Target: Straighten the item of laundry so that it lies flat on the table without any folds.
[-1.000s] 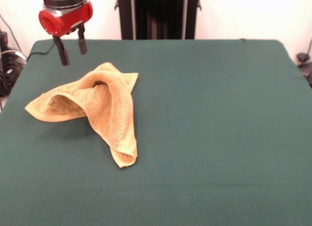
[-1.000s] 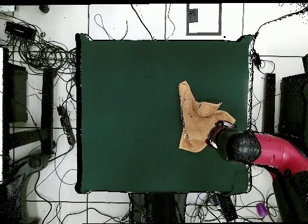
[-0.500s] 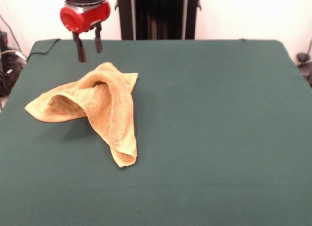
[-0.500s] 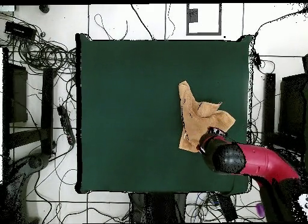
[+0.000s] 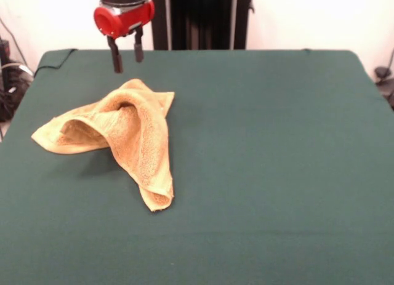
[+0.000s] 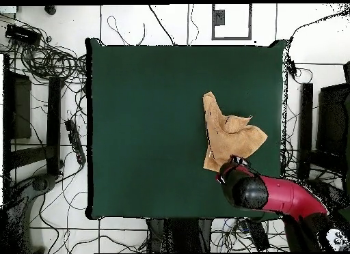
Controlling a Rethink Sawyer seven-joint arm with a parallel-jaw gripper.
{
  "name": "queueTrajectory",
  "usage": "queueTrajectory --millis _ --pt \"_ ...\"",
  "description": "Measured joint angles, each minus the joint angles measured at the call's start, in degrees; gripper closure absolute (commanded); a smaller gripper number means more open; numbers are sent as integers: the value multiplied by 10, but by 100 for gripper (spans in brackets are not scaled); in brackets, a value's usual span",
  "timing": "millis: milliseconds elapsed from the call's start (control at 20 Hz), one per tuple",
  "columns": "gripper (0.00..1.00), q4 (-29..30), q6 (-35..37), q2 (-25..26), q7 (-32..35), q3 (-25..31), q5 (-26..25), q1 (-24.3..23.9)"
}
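The item of laundry (image 5: 117,137) lies crumpled and folded over itself near one side edge of the table (image 5: 277,174), whose remaining surface is bare cloth. The gripper (image 5: 125,56) hangs above the laundry's far edge, fingers spread, holding nothing.

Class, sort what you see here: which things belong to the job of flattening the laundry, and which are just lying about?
Belonging to the job:
towel, crumpled and folded over itself
green table
gripper, open, empty, above the table beyond the towel

Just lying about:
cables on the floor around the table
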Motion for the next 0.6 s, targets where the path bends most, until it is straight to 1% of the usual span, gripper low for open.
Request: queueTrajectory --millis 600 --pt "0 3 -31 42 5 -14 3 -1"
